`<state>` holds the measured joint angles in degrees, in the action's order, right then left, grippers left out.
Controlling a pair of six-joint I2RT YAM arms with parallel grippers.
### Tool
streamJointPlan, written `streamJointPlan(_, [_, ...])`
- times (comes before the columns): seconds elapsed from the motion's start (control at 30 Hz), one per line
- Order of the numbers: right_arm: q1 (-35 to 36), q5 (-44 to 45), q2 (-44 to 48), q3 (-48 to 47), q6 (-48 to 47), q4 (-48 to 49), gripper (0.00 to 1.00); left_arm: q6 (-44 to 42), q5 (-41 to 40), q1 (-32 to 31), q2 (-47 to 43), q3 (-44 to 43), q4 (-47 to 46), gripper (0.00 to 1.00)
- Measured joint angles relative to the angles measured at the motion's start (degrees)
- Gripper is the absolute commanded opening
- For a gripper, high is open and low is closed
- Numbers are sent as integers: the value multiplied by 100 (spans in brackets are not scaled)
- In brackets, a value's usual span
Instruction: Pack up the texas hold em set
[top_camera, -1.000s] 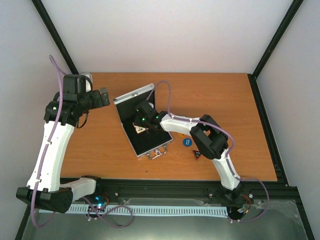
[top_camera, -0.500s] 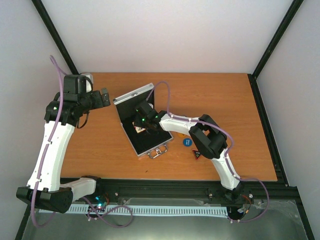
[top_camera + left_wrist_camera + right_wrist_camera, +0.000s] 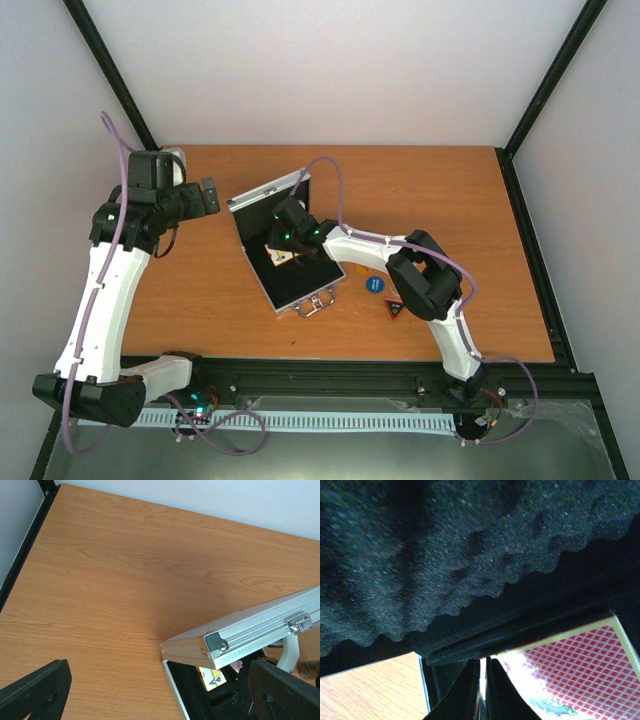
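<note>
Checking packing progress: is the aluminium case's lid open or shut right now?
Open: the lid stands raised off the aluminium case, its foam lining and a red-backed card deck exposed.

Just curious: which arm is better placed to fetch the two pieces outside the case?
Right: the blue disc and dark triangle lie beside it; the left hand hovers beyond the case.

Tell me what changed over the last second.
The shut right gripper stayed in about the same spot inside the open case, but that arm's elbow swung slightly outward. Nothing was visibly taken or released. The open left gripper, case, blue disc and triangular button stayed put.
</note>
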<state>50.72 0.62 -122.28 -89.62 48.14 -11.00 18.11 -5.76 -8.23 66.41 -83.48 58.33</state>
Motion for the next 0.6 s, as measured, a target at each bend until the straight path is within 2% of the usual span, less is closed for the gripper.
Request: streamJointPlan(0.6, [13, -101, -586, -195, 229, 487, 3, -42, -85, 0, 7, 140, -2, 100])
